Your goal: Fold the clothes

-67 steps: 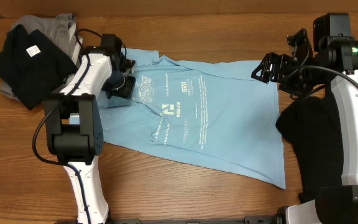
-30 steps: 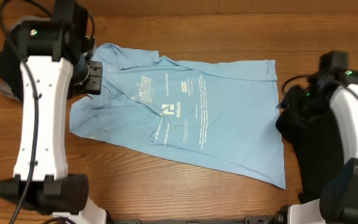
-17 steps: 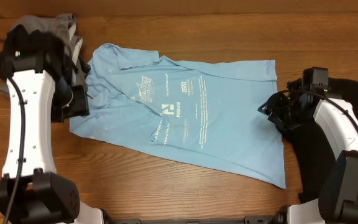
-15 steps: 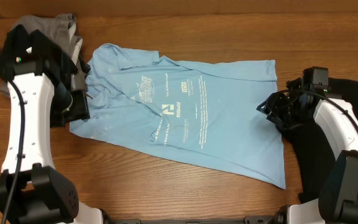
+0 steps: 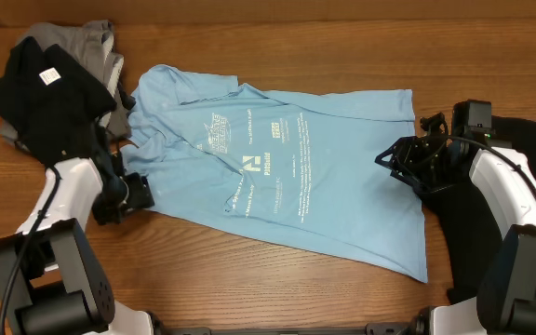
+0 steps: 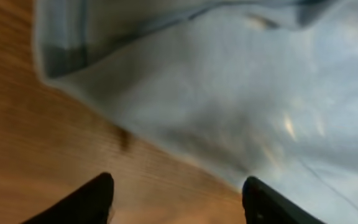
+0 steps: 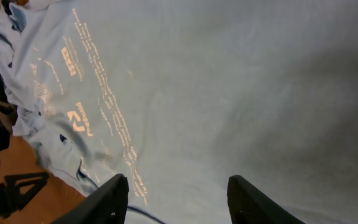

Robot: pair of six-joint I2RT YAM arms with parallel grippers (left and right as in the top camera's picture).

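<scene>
The light blue T-shirt (image 5: 277,177) with pale printed lettering lies spread face up across the middle of the wooden table (image 5: 249,288). My left gripper (image 5: 140,193) sits low at the shirt's lower left edge. In the left wrist view its gripper (image 6: 176,200) is open over bare wood, with the blurred shirt hem (image 6: 229,99) just ahead. My right gripper (image 5: 386,158) hovers over the shirt's right side. The right wrist view shows this gripper (image 7: 179,200) open above the blue fabric (image 7: 229,93), holding nothing.
A pile of black and grey clothes (image 5: 49,88) lies at the back left corner. A black garment (image 5: 487,214) lies at the right, under my right arm. Bare wood runs along the front edge.
My left arm has swung down from beside the pile to the shirt's lower left edge, its jaws wider. My right gripper has come down over the shirt's right side. The shirt has not moved.
</scene>
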